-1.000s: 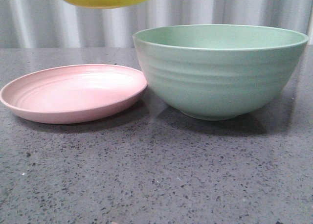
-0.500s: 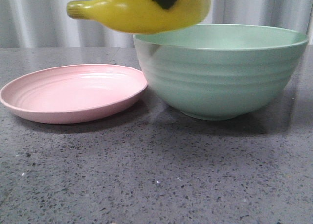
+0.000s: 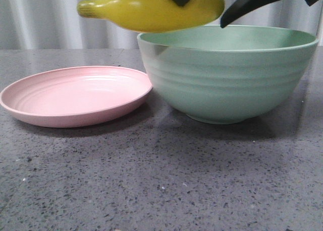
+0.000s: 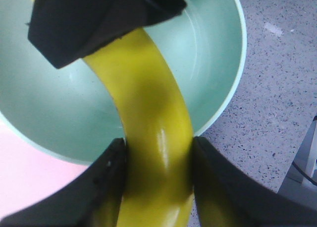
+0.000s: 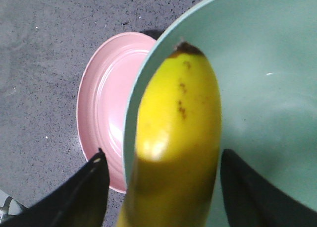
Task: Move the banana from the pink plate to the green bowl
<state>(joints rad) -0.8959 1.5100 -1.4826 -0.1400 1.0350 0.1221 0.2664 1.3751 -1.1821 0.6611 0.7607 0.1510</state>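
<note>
Only wrist: banana [image 4: 153, 138] in left hand [image 4: 158, 187].

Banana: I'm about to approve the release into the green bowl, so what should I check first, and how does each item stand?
1. Left gripper pinches the banana on both sides: ok.
2. Whole banana over the green bowl: not ok; the stem end overhangs the rim toward the pink plate.
3. Bowl interior free of other things: ok, as far as the wrist views show.
4. Right gripper clear of the banana: cannot tell; its fingers straddle it.
5. Banana clear of the bowl rim: cannot tell.
</note>
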